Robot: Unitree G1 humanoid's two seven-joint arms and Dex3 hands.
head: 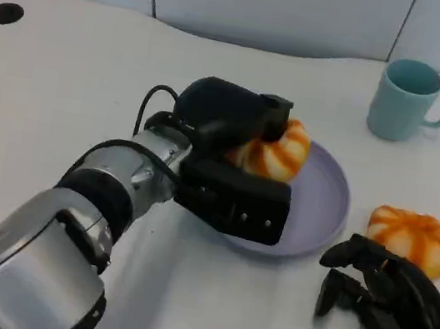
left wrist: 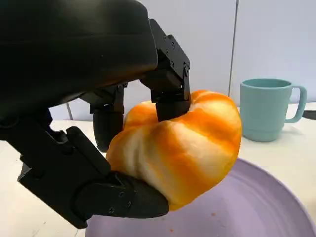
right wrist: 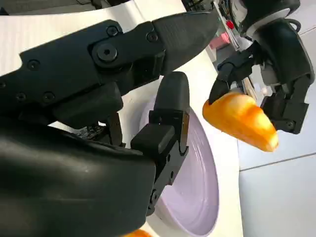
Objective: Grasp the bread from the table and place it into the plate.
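Here's the bread [left wrist: 182, 148], a plump round bun with orange and cream stripes running over it like a little pumpkin, held up just above the plate [head: 323, 203] on its left side. The left hand [head: 234, 154] has it firmly: fingers [left wrist: 170, 84] press down on the top while the thumb cups it from below, so the hand is closed around the bun. From the right wrist view you can see the bun hanging clear of the lilac plate's surface, not resting on it. Over on the right, a second striped bun [head: 412, 236] sits on the white table [head: 54, 95], just beside the plate's edge. The right hand [head: 388, 298] lies low on the table close in front of that bun, fingers loosely curled and apart, holding nothing. A pale teal mug [head: 408, 99] stands behind the plate to the right, well apart from both hands.
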